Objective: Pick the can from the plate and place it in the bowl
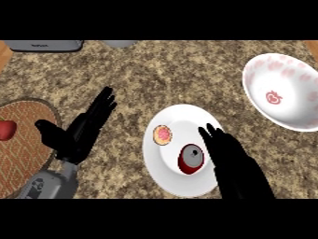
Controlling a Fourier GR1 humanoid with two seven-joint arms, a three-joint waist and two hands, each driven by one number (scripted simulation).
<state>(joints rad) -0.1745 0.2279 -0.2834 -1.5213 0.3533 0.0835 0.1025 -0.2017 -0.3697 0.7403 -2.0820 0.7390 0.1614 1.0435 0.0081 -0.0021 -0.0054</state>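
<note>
Can (pixel 191 158), dark red, is seen on the white plate (pixel 178 184) near the counter's front edge, beside a round pastry (pixel 162 135). Right hand (pixel 233 161), fingers straight, is held just beside the can, nothing grasped; left hand (pixel 79 133) is rested with fingers relaxed. Bowl (pixel 292 91) is placed at the right edge.

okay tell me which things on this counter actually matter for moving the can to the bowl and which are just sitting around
Part of the job: can, white plate it stands on, bowl, right hand beside the can.

Lying about: round cookie on the plate, red apple on the woven mat, grey appliance, resting left hand.
</note>
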